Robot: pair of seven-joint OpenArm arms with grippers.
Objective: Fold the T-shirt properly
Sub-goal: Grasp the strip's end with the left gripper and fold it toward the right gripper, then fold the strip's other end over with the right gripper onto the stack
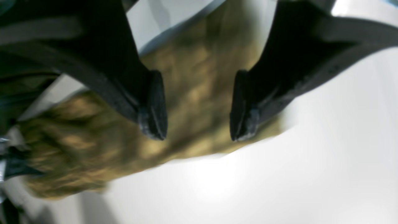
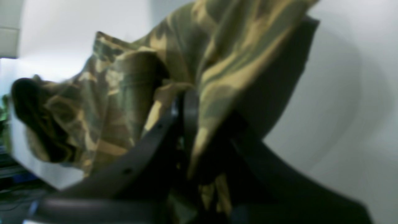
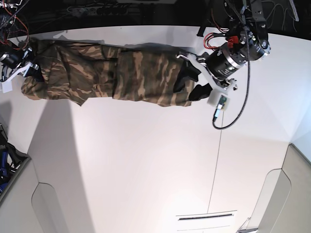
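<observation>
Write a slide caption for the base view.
Camouflage-print cloth T-shirt stretched along the white table's far edge, right hand gripping one end, left hand open at the other.

The left arm [image 3: 232,54] has a silver-black cylindrical wrist, red wires, a looping black cable [image 3: 241,99], and matte black fingers [image 1: 154,105] with ridged pads.

Broad white table [image 3: 146,165] beneath bright overhead glare
</observation>
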